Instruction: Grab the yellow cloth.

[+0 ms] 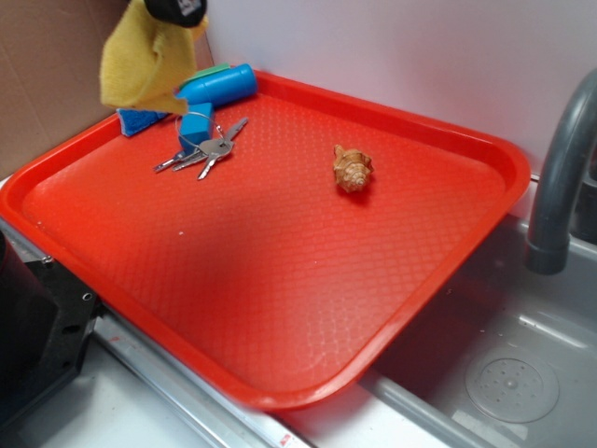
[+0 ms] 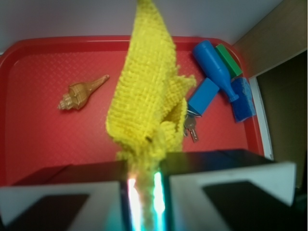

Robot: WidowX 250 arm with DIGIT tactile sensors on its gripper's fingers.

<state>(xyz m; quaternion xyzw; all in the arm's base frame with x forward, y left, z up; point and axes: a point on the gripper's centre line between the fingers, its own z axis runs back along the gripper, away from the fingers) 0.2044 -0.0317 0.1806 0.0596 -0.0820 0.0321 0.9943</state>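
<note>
Above the red tray's far left corner, the hand is clamped on the yellow cloth, which hangs clear over the keys and blue pieces

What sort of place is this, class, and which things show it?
Probably a kitchen sink counter, perhaps a toy one: a grey faucet over a basin with a drain, beside a red tray.
</note>
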